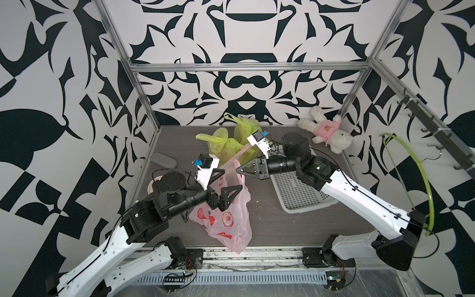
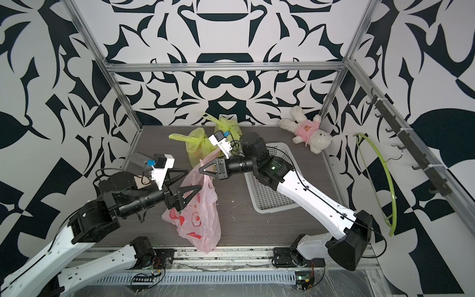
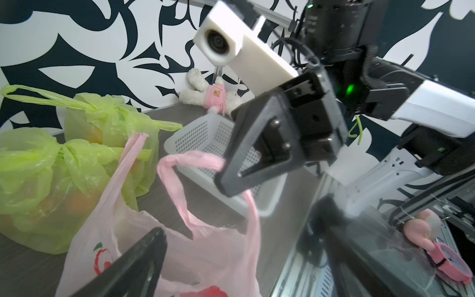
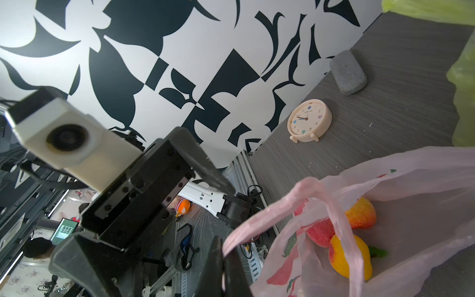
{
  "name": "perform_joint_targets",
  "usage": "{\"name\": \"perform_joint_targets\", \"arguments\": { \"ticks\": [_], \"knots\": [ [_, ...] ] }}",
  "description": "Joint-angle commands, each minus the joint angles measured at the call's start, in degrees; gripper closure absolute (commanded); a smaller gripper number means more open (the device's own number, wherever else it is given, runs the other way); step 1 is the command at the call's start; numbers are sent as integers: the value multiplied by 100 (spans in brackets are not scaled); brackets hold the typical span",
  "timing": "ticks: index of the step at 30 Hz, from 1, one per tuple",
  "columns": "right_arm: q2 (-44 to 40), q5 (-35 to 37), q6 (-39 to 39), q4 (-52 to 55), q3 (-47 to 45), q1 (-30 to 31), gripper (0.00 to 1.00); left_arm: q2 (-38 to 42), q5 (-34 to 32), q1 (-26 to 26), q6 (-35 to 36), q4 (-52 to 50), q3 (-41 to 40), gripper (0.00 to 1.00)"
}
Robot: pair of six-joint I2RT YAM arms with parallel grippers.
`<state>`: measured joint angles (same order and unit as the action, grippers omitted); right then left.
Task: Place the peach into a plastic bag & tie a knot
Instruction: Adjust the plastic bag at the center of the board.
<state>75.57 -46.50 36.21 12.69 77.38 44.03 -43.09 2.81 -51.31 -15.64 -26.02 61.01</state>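
A pink plastic bag (image 1: 228,226) (image 2: 203,226) printed with red fruit stands at the table's front middle. In the right wrist view yellow-and-red fruit lie inside it; the one with a green leaf (image 4: 344,259) looks like the peach. My right gripper (image 1: 237,170) (image 2: 200,171) (image 4: 223,254) is shut on one bag handle (image 4: 270,213) (image 3: 195,159) and holds it up. My left gripper (image 1: 232,178) (image 2: 194,178) (image 3: 243,218) is open wide, its fingers on either side of the bag's upper part, gripping nothing. The other handle (image 3: 131,154) stands free.
Two knotted green bags (image 1: 226,146) (image 1: 246,128) sit behind the pink bag. A white perforated basket (image 1: 295,192) lies under the right arm. A plush toy (image 1: 326,131) is back right, a clock (image 4: 309,120) and a grey pouch (image 1: 163,159) at the left.
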Motion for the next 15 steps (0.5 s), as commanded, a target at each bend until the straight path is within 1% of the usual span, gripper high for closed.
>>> {"name": "perform_joint_targets", "arguments": {
  "ticks": [1, 4, 6, 9, 15],
  "knots": [
    [-212, -162, -364, 33, 470, 18, 100, -375, 552, 414, 331, -142, 112, 0],
    [-175, -225, -363, 92, 560, 18, 100, -617, 1086, 919, 325, 160, 50, 0],
    [-145, -248, -377, 145, 610, 18, 100, -816, 1353, 1100, 334, 363, 29, 0],
    [-122, -254, -378, 164, 639, 18, 100, -1210, 1793, 1149, 396, 561, 143, 0],
    [-53, -152, -475, 293, 708, 0, 100, -1685, 3254, 1201, 70, 1337, 126, 0]
  ]
}}
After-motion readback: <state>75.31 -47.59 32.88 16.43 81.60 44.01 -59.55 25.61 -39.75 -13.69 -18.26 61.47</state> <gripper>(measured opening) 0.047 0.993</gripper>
